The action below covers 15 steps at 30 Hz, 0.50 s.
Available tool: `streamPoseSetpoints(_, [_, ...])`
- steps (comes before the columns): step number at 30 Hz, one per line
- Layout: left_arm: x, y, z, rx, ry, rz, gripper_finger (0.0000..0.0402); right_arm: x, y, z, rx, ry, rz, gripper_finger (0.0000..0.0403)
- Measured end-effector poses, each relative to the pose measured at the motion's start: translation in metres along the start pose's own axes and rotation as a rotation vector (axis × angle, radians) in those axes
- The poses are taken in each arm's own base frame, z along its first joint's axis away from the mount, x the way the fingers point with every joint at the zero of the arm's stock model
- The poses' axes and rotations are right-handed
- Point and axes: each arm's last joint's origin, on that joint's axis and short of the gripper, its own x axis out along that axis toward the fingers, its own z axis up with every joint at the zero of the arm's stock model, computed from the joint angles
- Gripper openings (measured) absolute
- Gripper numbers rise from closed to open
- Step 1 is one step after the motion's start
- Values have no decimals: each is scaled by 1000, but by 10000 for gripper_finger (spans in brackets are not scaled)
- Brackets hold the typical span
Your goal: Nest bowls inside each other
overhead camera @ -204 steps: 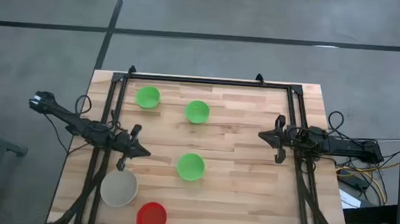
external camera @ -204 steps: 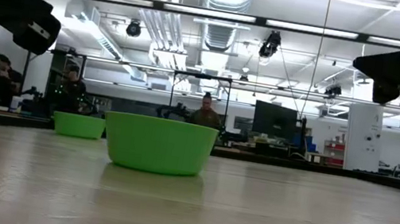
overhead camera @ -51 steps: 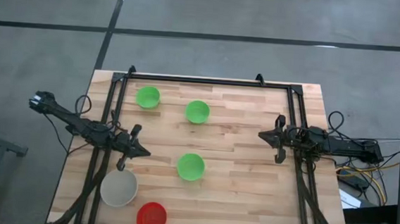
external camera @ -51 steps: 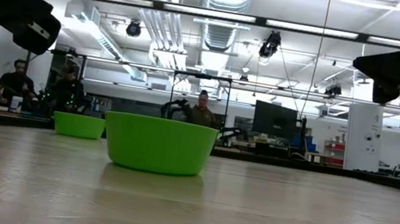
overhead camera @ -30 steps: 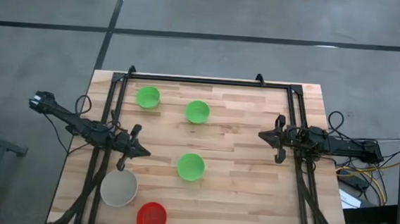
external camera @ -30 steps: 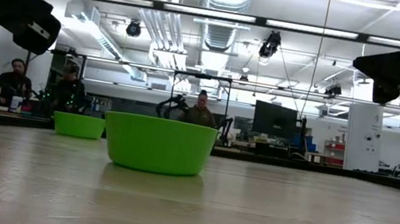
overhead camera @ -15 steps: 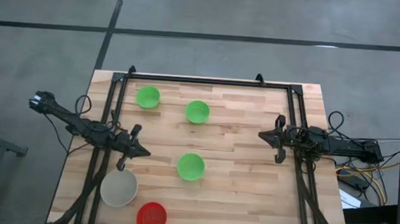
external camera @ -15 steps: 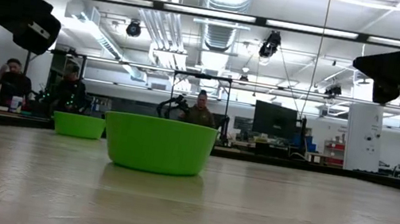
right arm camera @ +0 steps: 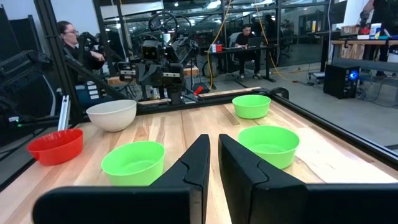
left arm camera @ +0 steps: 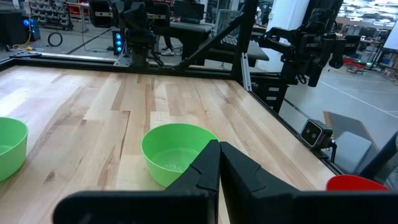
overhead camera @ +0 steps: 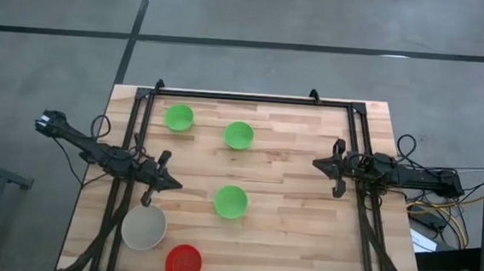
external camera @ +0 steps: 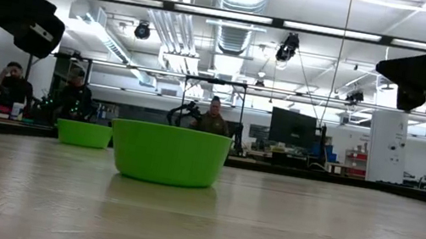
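Observation:
Five bowls stand apart on their bases on the wooden table. Two green bowls (overhead camera: 178, 117) (overhead camera: 238, 135) are toward the far edge and a third green bowl (overhead camera: 230, 201) is in the middle. The pale grey-white bowl (overhead camera: 143, 228) and the red bowl (overhead camera: 183, 263) are at the near left. My left gripper (overhead camera: 176, 185) hovers shut at the left side, above the table, just beyond the grey-white bowl and aimed at the middle green bowl (left arm camera: 177, 152). My right gripper (overhead camera: 316, 164) hovers shut at the right side, its fingers (right arm camera: 199, 158) holding nothing.
A black frame (overhead camera: 245, 97) runs along the table's far edge and down both sides by the arm bases. Bare wood (overhead camera: 295, 233) lies between the middle green bowl and the right arm. People sit at desks in the room beyond the table.

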Motion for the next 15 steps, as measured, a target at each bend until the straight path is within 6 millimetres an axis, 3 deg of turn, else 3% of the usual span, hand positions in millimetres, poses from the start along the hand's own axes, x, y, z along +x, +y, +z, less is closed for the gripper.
streamPoseSetpoints(15, [0,0,0,-25,0,0,12,0,0,0,0,0,0,34])
